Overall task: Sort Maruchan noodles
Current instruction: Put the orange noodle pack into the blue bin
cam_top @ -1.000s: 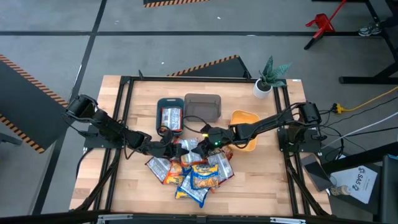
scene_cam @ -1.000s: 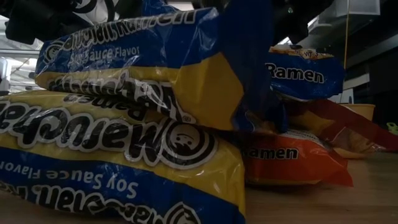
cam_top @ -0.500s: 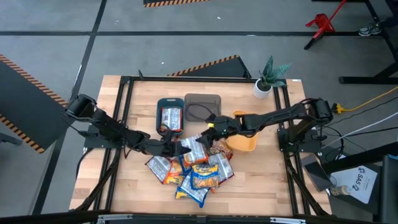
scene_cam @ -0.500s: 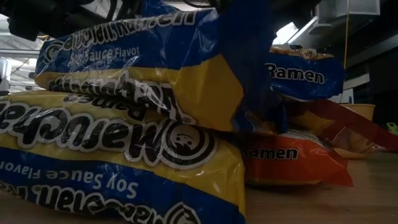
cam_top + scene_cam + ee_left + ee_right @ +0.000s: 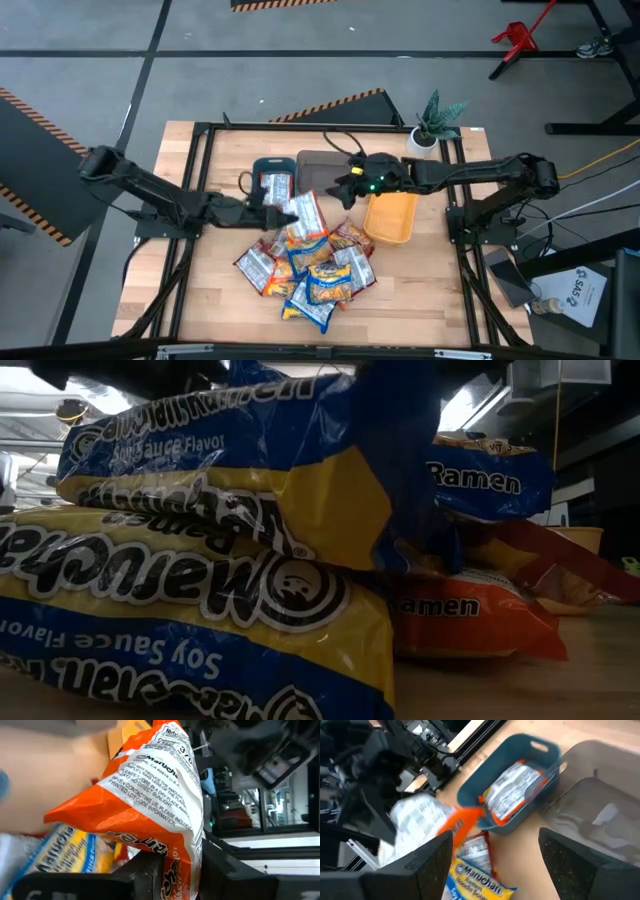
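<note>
High view: left gripper (image 5: 283, 212) grips an orange packet (image 5: 305, 214) beside the teal tray (image 5: 258, 169), which holds one packet (image 5: 273, 186); right gripper (image 5: 348, 184), wide, hovers over the grey tray (image 5: 318, 163).

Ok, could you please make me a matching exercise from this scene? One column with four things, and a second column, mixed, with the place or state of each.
Things:
1. teal tray
2. grey tray
3. orange packet
4. potted plant

Places or states:
a. gripped and lifted by the left hand
b. at the far corner of the table, on the right arm's side
c. holds a silvery-white packet
d. between the teal tray and the orange tray

Pairs: 1-c, 2-d, 3-a, 4-b
</note>
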Controlling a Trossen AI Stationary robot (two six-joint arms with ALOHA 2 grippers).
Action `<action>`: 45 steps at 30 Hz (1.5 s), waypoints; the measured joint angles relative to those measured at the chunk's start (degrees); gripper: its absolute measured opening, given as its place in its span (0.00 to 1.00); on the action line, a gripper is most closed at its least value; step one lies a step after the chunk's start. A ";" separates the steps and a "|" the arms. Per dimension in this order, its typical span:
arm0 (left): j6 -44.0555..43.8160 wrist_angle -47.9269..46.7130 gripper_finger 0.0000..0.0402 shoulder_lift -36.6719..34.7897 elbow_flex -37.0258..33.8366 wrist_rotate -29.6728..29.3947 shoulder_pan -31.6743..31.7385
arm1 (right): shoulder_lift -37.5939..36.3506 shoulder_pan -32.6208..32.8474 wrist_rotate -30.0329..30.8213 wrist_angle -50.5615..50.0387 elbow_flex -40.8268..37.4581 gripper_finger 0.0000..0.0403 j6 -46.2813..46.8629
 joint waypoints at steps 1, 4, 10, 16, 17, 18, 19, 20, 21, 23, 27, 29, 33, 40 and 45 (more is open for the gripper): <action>0.59 -2.59 0.21 -2.10 0.00 0.76 1.34 | -0.06 -0.20 0.01 -0.14 -0.02 0.70 -0.37; 2.95 -10.40 0.21 -7.51 0.00 3.62 5.63 | -0.07 -0.36 -0.11 -0.40 -0.01 0.70 -0.65; 9.01 -26.73 0.21 -15.09 0.00 11.26 15.58 | -0.07 -0.23 0.04 -2.47 -0.02 0.70 -2.45; 18.26 -33.01 0.21 -15.03 0.01 20.10 25.72 | -0.07 -0.23 0.09 -3.12 -0.02 0.70 -3.59; 19.61 -33.64 0.21 -14.56 0.02 21.36 27.26 | -0.07 -0.23 0.09 -3.14 -0.02 0.70 -3.60; 21.06 -34.29 0.21 -14.13 0.00 22.67 28.86 | -0.07 -0.23 0.08 -3.19 -0.02 0.70 -3.60; 22.43 -34.42 0.21 -13.65 -0.02 24.24 30.47 | -0.07 -0.23 0.08 -3.34 -0.02 0.70 -3.62; 23.88 -34.14 0.21 -13.24 0.00 25.99 32.03 | -0.07 -0.23 0.08 -3.57 -0.02 0.70 -3.69; 25.34 -34.31 0.21 -12.80 0.00 27.77 33.65 | -0.05 -0.23 0.08 -3.78 -0.02 0.70 -3.83; 27.49 -35.45 0.21 -11.94 0.00 30.29 36.61 | -0.02 -0.23 0.08 -4.01 -0.02 0.70 -4.22; 31.23 -35.81 0.21 -10.17 0.00 33.78 40.99 | -0.02 -0.23 0.08 -4.03 -0.02 0.70 -4.89; 32.77 -35.82 0.21 -9.06 0.00 35.74 42.77 | -0.02 -0.23 0.08 -4.03 -0.02 0.70 -4.91; 35.27 -35.75 0.21 -5.82 0.00 39.59 44.82 | -0.02 -0.23 0.08 -4.05 -0.02 0.70 -4.97; 37.24 -34.63 0.21 -1.29 0.00 40.96 45.98 | -0.02 -0.23 0.08 -4.05 -0.02 0.70 -4.99; 37.33 -34.09 0.21 -1.07 0.00 38.91 46.63 | -0.01 -0.23 0.08 -4.05 -0.04 0.70 -5.08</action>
